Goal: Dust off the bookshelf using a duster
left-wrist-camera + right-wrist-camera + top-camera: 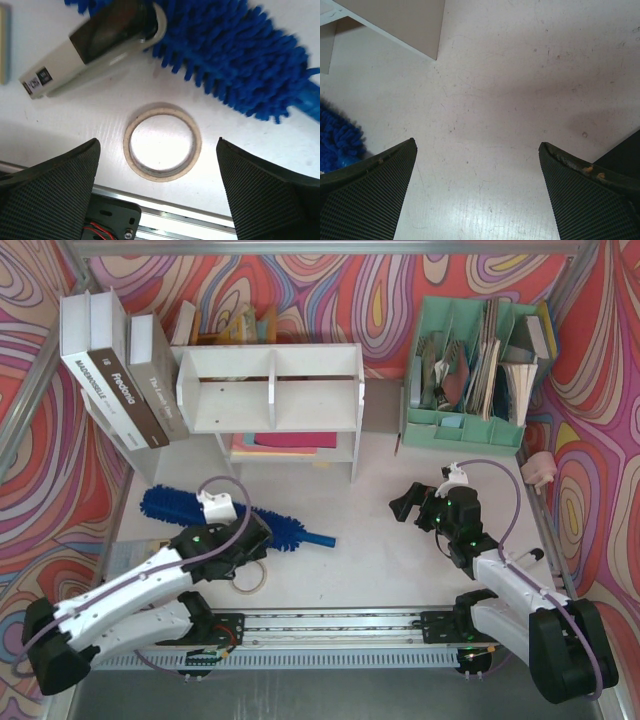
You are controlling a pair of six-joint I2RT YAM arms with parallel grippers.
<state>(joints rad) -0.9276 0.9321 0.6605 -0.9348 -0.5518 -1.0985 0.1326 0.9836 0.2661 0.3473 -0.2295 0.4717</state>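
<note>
The blue fluffy duster (pixel 178 507) lies flat on the table in front of the white bookshelf (pixel 270 390), its thin handle pointing right. My left gripper (pixel 245 545) hovers just near of the duster, open, with nothing between its fingers. In the left wrist view the duster (pixel 240 60) lies beyond the left gripper (pixel 157 142), apart from the fingertips. My right gripper (pixel 405 508) is open over bare table to the right of the shelf. The right wrist view shows the right gripper (pixel 477 145) empty, the duster's (pixel 337 142) end at the left and a bookshelf (pixel 400 25) corner at the top.
A round tape roll (pixel 162 141) lies on the table under the left gripper, near the front rail. A beige and black stapler (pixel 90 45) sits beside the duster. Books (pixel 115 370) lean at the back left. A mint-green file organizer (pixel 470 370) stands at the back right.
</note>
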